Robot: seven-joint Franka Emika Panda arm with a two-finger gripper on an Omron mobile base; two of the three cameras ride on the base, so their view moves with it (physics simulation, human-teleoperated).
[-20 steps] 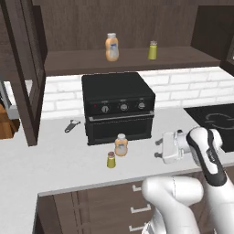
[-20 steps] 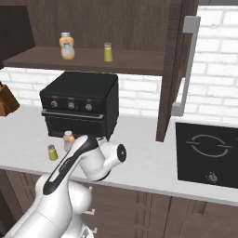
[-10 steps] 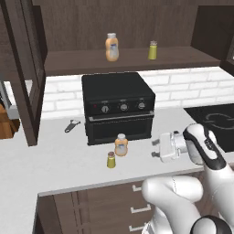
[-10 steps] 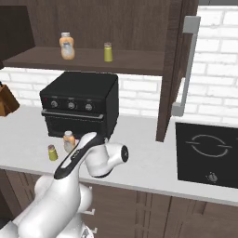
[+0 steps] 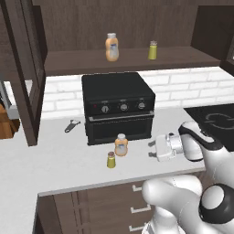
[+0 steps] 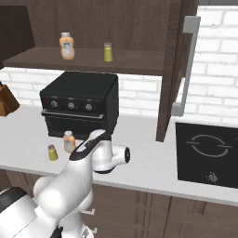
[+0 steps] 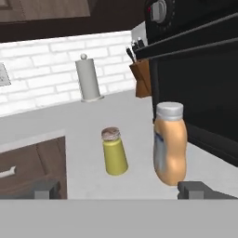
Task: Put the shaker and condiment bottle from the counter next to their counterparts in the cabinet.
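Observation:
On the counter [image 5: 55,164], in front of the black oven, stand the yellow-olive shaker [image 5: 111,159] and the orange-tan condiment bottle [image 5: 121,145]. Both are upright and a little apart. My gripper [image 5: 151,150] hovers low over the counter to their right, pointing at them, open and empty. In the hand view the shaker [image 7: 114,152] and the bottle [image 7: 169,144] stand just beyond my gripper [image 7: 121,190], the bottle near the right fingertip. The counterparts, a bottle [image 5: 112,47] and a shaker [image 5: 152,50], stand on the cabinet shelf [image 5: 82,61] above.
A black toaster oven [image 5: 118,107] sits against the wall right behind the two items. The cabinet's open door [image 5: 23,68] hangs at the left. A knife block [image 7: 142,74], a paper towel holder [image 7: 88,79] and a small utensil [image 5: 71,125] lie further left. The cooktop [image 6: 209,148] is at the right.
My hand has crept left along the counter, closer to the bottle and shaker, and the arm has folded a little. The jaws stay open. Nothing else has moved.

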